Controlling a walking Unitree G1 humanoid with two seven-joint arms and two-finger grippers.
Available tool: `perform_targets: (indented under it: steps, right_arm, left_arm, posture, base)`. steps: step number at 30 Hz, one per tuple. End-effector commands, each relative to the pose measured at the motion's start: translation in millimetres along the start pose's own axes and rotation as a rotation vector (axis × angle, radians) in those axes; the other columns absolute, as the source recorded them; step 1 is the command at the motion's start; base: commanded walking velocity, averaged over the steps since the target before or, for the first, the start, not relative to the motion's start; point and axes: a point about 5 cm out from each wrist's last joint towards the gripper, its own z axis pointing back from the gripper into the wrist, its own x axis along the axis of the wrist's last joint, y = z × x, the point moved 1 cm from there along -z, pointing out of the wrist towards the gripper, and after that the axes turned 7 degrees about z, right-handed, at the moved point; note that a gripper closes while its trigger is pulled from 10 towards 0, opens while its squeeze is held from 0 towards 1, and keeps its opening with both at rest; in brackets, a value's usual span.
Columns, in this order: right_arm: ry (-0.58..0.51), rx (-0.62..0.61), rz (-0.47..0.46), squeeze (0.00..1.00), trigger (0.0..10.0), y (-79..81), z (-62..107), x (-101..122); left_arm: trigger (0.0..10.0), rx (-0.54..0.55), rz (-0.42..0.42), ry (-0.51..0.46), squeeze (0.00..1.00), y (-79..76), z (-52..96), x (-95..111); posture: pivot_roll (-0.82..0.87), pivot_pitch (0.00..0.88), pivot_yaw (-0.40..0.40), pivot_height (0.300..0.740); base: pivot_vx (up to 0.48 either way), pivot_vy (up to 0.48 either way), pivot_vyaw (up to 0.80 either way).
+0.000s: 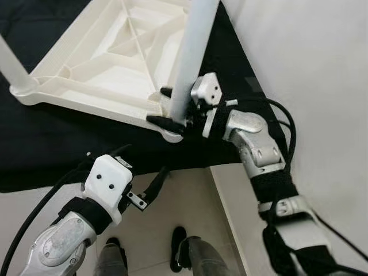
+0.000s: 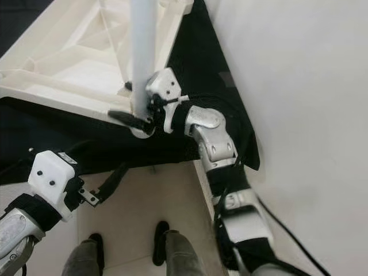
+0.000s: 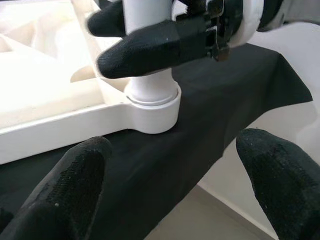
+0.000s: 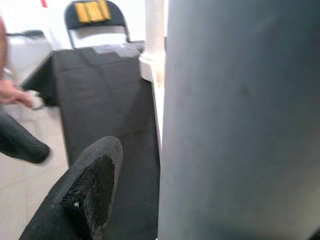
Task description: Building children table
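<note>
Head view: an upturned white children's table (image 1: 103,63) lies on a black-covered counter (image 1: 69,144). The right end effector (image 1: 167,106) is open around a grey leg (image 1: 192,52) at the near corner socket. Left wrist view: the left end effector (image 3: 170,185) hangs open beside the counter edge.

The right arm reaches forward with its elbow bent and its silver wrist turned inward. The right claw (image 1: 168,107) has its two black fingers (image 3: 145,45) open on either side of an upright white table leg (image 1: 192,52), low down near its foot. The left arm is bent and held lower and nearer the body. The left claw (image 1: 150,187) points forward, its fingers (image 3: 75,175) spread apart and holding nothing.
</note>
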Motion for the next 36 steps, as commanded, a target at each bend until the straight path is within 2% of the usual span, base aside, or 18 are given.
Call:
perform_targets:
  steps: [1, 2, 3, 4, 6, 16, 17, 19, 22, 23, 24, 25, 26, 27, 28, 31, 32, 36]
  right_arm:
    - [-0.006, 0.073, 0.015, 0.00, 10.0, 4.3, -5.8, 1.5]
    - [-0.010, 0.090, 0.022, 0.00, 10.0, 2.5, -7.3, 3.6]
    - [-0.007, 0.103, 0.030, 0.00, 8.5, 0.1, -9.5, 4.5]
    - [-0.007, 0.103, 0.030, 0.00, 8.5, 0.1, -9.5, 4.5]
    - [0.004, 0.139, 0.045, 0.00, 0.0, -4.4, -11.5, 3.4]
    - [0.022, 0.173, 0.048, 0.00, 0.0, -11.3, -5.7, -2.0]
    - [0.068, 0.093, 0.046, 0.00, 0.0, -13.4, 0.1, -10.3]
    - [0.088, 0.056, 0.046, 0.00, 0.0, -14.7, 2.5, -14.3]
    - [0.173, -0.256, -0.079, 0.00, 0.0, -12.9, 12.8, -41.0]
    - [0.265, -0.497, -0.146, 0.00, 0.0, 4.7, 24.1, -60.7]
    - [0.341, -0.675, -0.183, 0.00, 0.0, 17.6, 37.9, -71.4]
    - [0.341, -0.675, -0.183, 0.00, 0.0, 17.6, 37.9, -71.4]
    - [0.396, -0.767, -0.207, 0.00, 0.0, 37.9, 46.7, -79.1]
    - [0.425, -0.812, -0.220, 0.00, 0.0, 50.7, 51.7, -82.1]
    - [0.420, -0.783, -0.240, 0.00, 0.0, 59.5, 46.8, -83.7]
    - [0.404, -0.776, -0.252, 0.00, 0.0, 62.8, 40.2, -82.5]
    - [0.359, -0.730, -0.205, 0.00, 0.0, 53.8, 19.8, -74.1]
    - [0.344, -0.702, -0.189, 0.00, 0.0, 50.1, 8.9, -70.1]
  left_arm:
    - [10.0, -0.018, 0.011, 0.018, 0.00, -4.4, 2.4, -2.3]
    - [10.0, -0.018, 0.010, 0.018, 0.00, -4.6, 2.6, -2.1]
    - [10.0, -0.017, 0.010, 0.019, 0.00, -4.8, 2.9, -1.9]
    - [10.0, -0.017, 0.010, 0.019, 0.00, -4.8, 2.9, -1.9]
    - [10.0, -0.016, 0.009, 0.019, 0.00, -5.2, 3.3, -1.5]
    - [10.0, -0.018, 0.014, 0.022, 0.00, -6.8, 4.1, -1.6]
    - [10.0, -0.019, 0.015, 0.023, 0.00, -7.2, 4.2, -1.8]
    - [10.0, -0.019, 0.016, 0.023, 0.00, -7.2, 4.4, -1.7]
    - [10.0, -0.018, 0.016, 0.025, 0.00, -6.7, 5.8, -1.8]
    - [10.0, -0.017, 0.015, 0.025, 0.00, -6.0, 6.3, -1.0]
    - [10.0, -0.016, 0.015, 0.025, 0.00, -5.3, 6.5, -0.3]
    - [10.0, -0.016, 0.015, 0.025, 0.00, -5.3, 6.5, -0.3]
    - [10.0, -0.015, 0.015, 0.026, 0.00, -4.3, 7.0, -0.7]
    - [10.0, -0.014, 0.015, 0.028, 0.00, -3.6, 7.3, -1.0]
    - [10.0, -0.014, 0.018, 0.029, 0.00, -3.6, 7.0, -1.8]
    - [10.0, -0.020, 0.025, 0.027, 0.00, -5.0, 5.6, -2.7]
    - [10.0, -0.032, 0.030, 0.016, 0.00, -7.4, 1.9, -1.9]
    - [10.0, -0.034, 0.027, 0.010, 0.00, -7.4, 0.2, -1.2]
  posture:
    - [0.18, 0.344, -0.159, 0.740]
    - [0.18, 0.344, -0.159, 0.740]
    - [0.19, 0.347, -0.160, 0.740]
    - [0.19, 0.347, -0.160, 0.740]
    - [0.19, 0.348, -0.162, 0.740]
    - [0.18, 0.355, -0.161, 0.740]
    - [0.17, 0.357, -0.167, 0.740]
    - [0.17, 0.358, -0.168, 0.740]
    - [0.16, 0.362, -0.179, 0.740]
    - [0.16, 0.373, -0.173, 0.740]
    - [0.16, 0.376, -0.166, 0.740]
    - [0.16, 0.376, -0.166, 0.740]
    - [0.14, 0.378, -0.156, 0.740]
    - [0.14, 0.378, -0.156, 0.740]
    - [0.13, 0.357, -0.149, 0.740]
    - [0.13, 0.353, -0.149, 0.740]
    - [0.14, 0.351, -0.155, 0.740]
    - [0.15, 0.349, -0.167, 0.740]
  base:
    - [0.000, 0.000, 0.00]
    - [0.000, 0.000, 0.00]
    - [0.000, 0.000, 0.00]
    - [0.000, 0.000, 0.00]
    - [0.000, 0.000, 0.00]
    - [0.000, 0.000, 0.00]
    - [0.000, 0.000, 0.00]
    - [0.000, 0.000, 0.00]
    - [0.000, 0.000, 0.00]
    - [0.000, 0.000, 0.00]
    - [0.000, 0.000, 0.00]
    - [0.000, 0.000, 0.00]
    - [0.000, 0.000, 0.00]
    - [0.000, 0.000, 0.00]
    - [0.000, 0.000, 0.00]
    - [0.000, 0.000, 0.00]
    - [0.000, 0.000, 0.00]
    - [0.000, 0.000, 0.00]
